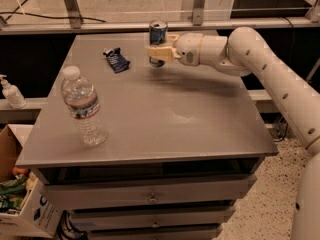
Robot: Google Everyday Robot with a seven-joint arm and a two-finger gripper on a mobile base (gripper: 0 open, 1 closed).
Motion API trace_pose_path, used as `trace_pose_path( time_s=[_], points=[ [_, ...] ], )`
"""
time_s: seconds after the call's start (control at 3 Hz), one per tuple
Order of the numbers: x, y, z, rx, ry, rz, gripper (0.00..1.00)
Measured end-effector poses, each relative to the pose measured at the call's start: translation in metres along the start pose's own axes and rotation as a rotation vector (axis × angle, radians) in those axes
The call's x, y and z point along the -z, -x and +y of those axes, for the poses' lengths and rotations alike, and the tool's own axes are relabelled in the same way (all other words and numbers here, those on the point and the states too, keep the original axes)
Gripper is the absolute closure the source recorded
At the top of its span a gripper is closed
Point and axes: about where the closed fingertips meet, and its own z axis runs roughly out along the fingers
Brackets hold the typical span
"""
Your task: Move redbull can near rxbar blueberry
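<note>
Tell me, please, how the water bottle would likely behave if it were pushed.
The water bottle stands tall on a narrow base, so a high push would probably tip it. Being round, it might then roll, perhaps off the nearby edge of the table. The pincer is at the back, shut on the redbull can.

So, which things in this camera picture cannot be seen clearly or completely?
- Slim blue-and-silver metal redbull can: camera view; the gripper shut around it covers its lower body, so whether its base touches the grey table is unclear.
- Small dark blue crinkled rxbar wrapper: camera view; its white lettering is too small to read.
- White robot arm: camera view; cut off by the right edge.
</note>
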Motion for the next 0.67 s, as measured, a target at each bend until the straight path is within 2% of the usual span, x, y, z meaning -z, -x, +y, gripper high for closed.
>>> trace_pose_path(
  time_s=[0.67],
  points=[
    [-0.037, -0.01, 0.008, -0.007, 0.045, 0.003, 1.0]
  ],
)
